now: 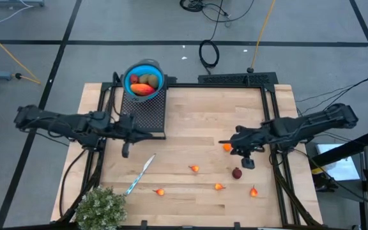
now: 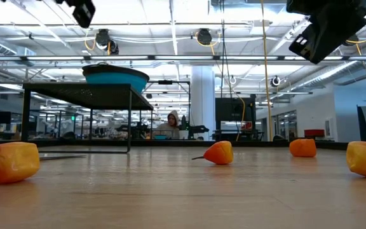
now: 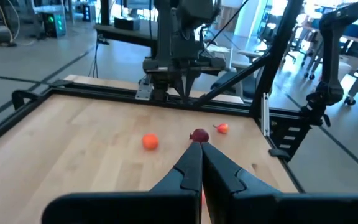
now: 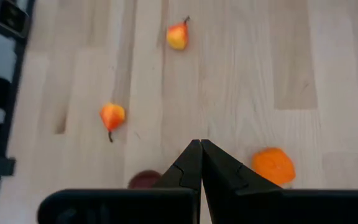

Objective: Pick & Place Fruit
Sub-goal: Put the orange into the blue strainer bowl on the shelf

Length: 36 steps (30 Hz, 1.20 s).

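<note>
Between picks: I hold both the left gripper and the right gripper clenched, empty. Next, I open the right over the round orange toy fruit.

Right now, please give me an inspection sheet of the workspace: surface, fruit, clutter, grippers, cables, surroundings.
Surface: wooden table, black frame on its edges.
Fruit: several pieces in the blue bowl on a mesh stand; loose on the table are an orange ball, a dark red ball and four small orange-red pieces.
Clutter: knife; plant.
Grippers: left gripper shut, empty, above the table beside the stand; right gripper shut, empty, above the orange ball.
Cables: coiled black cable and yellow cable on the floor.
Surroundings: a person seated far behind.
</note>
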### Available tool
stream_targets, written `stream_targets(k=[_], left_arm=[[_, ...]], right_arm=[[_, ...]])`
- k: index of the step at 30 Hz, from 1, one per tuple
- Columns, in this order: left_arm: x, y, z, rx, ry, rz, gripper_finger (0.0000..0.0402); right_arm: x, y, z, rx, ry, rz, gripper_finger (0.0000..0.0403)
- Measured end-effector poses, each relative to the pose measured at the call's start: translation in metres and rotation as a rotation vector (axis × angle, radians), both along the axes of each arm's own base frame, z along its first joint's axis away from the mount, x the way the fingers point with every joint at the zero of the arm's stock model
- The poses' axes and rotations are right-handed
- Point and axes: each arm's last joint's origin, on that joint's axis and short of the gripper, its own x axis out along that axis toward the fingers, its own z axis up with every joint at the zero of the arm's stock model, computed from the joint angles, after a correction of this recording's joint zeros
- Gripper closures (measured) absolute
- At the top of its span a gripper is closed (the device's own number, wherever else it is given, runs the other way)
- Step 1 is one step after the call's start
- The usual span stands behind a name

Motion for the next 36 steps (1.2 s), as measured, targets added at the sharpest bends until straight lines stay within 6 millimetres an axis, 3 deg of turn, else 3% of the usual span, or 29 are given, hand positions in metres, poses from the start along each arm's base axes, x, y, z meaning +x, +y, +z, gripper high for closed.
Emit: stream_targets(k=[16, 28, 36], left_arm=[[-0.042, 0.006, -0.027, -0.007, -0.08, -0.009, 0.04], [-0.062, 0.009, -0.056, -0.006, -0.123, -0.01, 0.0394], [-0.072, 0.01, -0.065, -0.047, -0.167, -0.015, 0.0397]], right_arm=[[0.051, 0.011, 0.007, -0.155, 0.163, 0.195, 0.0403], [0.049, 0.006, -0.002, -0.227, 0.277, 0.192, 0.0397], [0.051, -0.007, -0.002, -0.217, 0.293, 0.146, 0.0343]])
